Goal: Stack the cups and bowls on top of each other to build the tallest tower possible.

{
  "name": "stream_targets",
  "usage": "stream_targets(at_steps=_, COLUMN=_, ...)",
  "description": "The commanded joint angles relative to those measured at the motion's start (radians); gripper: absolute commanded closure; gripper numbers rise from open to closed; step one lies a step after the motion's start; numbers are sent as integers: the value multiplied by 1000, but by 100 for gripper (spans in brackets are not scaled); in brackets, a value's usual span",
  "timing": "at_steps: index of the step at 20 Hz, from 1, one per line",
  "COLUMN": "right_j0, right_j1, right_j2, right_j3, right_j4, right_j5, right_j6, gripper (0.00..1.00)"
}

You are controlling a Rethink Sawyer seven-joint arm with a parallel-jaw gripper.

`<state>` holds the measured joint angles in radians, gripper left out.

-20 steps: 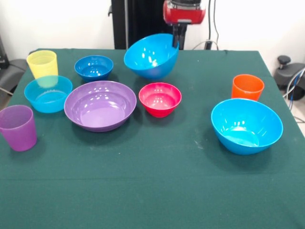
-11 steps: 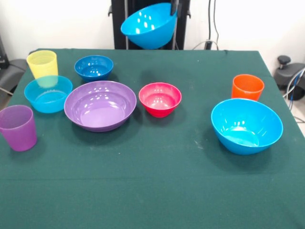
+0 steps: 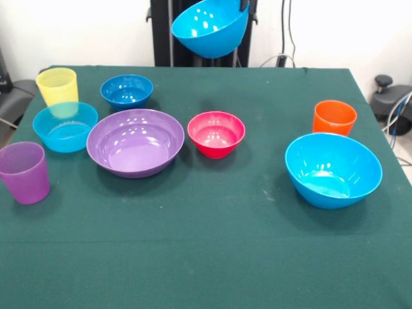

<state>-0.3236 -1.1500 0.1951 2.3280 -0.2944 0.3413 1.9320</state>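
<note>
Your hand point(image 3: 243, 8) pinches the lifted blue bowl point(image 3: 209, 29) by its rim, top centre; light, glossy plastic, likely slippery.

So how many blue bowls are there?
4: one lifted in the air at the top, a dark one at the back left, a pale one beside the purple bowl, a big one on the right.

Blue bowl point(image 3: 210, 29) held tilted high above green table point(image 3: 212, 244); below, purple bowl point(image 3: 136, 141) beside magenta bowl point(image 3: 216, 133), cups near edges.
</note>
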Motion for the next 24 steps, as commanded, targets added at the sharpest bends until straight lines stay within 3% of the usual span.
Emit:
stream_targets(at_steps=1, right_j0=25, right_j1=81, right_j2=89, right_j3=-153, right_j4=11, right_j5=131, right_j6=-4, gripper=100)
stream_targets(at_steps=9, right_j0=30, right_j1=189, right_j2=90, right_j3=-272, right_j4=-20, right_j5=166, right_j6=-16, gripper=100)
stream_targets(at_steps=16, right_j0=8, right_j1=326, right_j2=77, right_j3=-337, right_j4=-82, right_j5=86, right_j6=-42, gripper=100)
stream_targets(at_steps=24, right_j0=10, right_j1=357, right_j2=78, right_j3=-401, right_j4=-78, right_j5=124, right_j6=-65, gripper=100)
